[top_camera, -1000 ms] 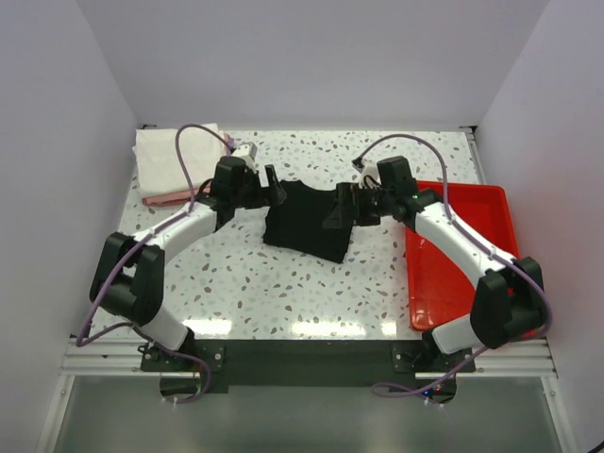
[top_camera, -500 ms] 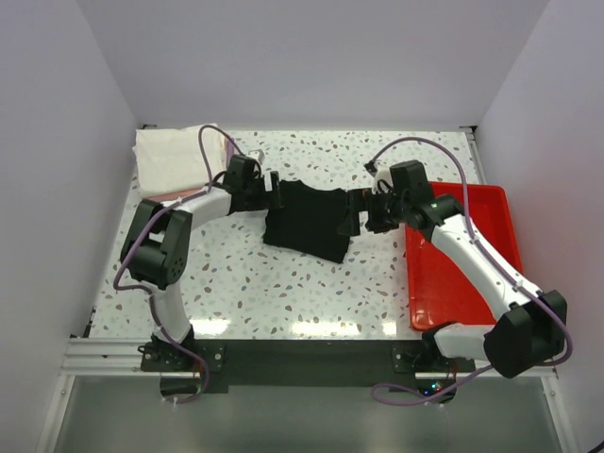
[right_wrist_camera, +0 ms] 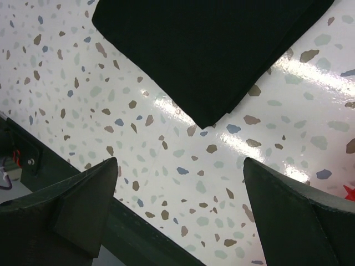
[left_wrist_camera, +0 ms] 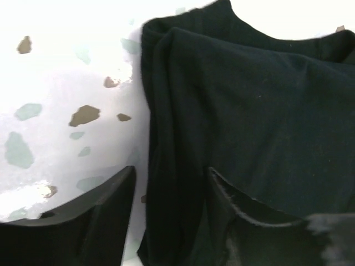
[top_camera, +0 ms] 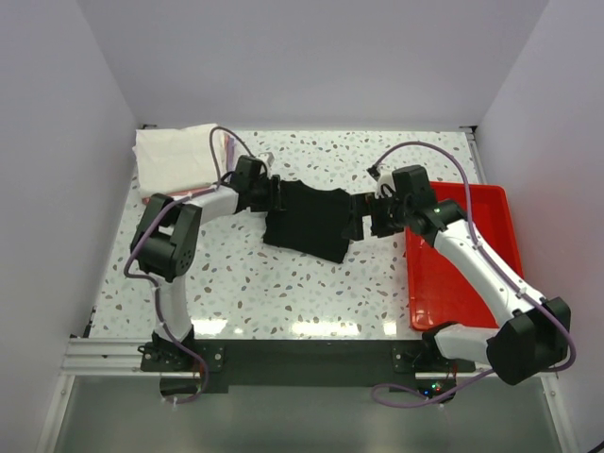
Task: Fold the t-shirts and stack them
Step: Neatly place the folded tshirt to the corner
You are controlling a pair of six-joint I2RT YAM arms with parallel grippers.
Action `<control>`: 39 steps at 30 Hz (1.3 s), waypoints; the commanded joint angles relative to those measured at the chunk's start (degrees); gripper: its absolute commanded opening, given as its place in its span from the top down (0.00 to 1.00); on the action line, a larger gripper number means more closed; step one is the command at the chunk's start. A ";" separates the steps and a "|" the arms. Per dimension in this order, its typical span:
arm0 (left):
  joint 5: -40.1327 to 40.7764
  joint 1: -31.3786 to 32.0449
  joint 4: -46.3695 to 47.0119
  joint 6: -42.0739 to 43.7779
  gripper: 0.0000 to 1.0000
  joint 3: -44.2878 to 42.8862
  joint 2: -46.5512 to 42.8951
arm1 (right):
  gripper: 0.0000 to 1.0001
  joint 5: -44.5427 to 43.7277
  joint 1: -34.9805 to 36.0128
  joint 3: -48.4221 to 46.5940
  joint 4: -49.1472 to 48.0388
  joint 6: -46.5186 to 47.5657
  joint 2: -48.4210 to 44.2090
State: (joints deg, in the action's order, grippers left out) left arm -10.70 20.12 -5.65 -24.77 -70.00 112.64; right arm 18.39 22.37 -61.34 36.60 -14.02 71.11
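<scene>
A folded black t-shirt (top_camera: 311, 222) lies in the middle of the speckled table. My left gripper (top_camera: 275, 193) is low at its left edge. In the left wrist view the jaws (left_wrist_camera: 171, 210) straddle the shirt's (left_wrist_camera: 249, 100) folded edge: one finger rests on the table, the other on the cloth, with a thin gap still showing. My right gripper (top_camera: 363, 219) hovers open just off the shirt's right edge, with only bare table between its fingers (right_wrist_camera: 180, 183) and the shirt's corner (right_wrist_camera: 211, 50) ahead. Folded white (top_camera: 175, 156) and pink (top_camera: 168, 198) t-shirts are stacked at the back left.
A red plastic tray (top_camera: 434, 283) stands at the right, under my right arm. Side walls close in the table on the left and right. The dark front rail (right_wrist_camera: 111, 227) runs below the right gripper.
The left gripper slid in onto the black shirt's left edge and its jaws narrowed around the fold. The right gripper drew back to the right, off the shirt, still wide open.
</scene>
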 commanded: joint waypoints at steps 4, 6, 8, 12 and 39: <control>-0.91 3.25 -2.00 0.17 0.58 -0.85 2.67 | 0.01 -2.22 -0.31 0.35 0.05 1.54 0.26; 1.02 4.31 -2.69 0.17 0.61 -0.40 2.58 | 0.01 -2.40 -0.40 0.69 -0.21 1.63 -0.01; 3.65 5.89 -3.57 0.17 0.67 -0.67 2.85 | 0.01 -2.48 -0.49 1.13 -0.65 1.54 -0.62; 7.61 7.65 -6.03 -0.53 0.80 -1.89 3.90 | 0.01 -4.41 -0.57 0.87 0.40 1.54 -1.94; 37.41 -0.08 -14.57 27.47 1.00 -23.60 -1.81 | 0.01 -22.68 -0.49 3.86 -4.17 -0.83 -18.37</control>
State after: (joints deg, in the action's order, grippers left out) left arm 22.06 22.48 -21.50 -4.10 -89.41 113.32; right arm 1.08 22.06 -58.15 35.24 -14.06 54.26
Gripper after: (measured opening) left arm 0.074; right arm 0.987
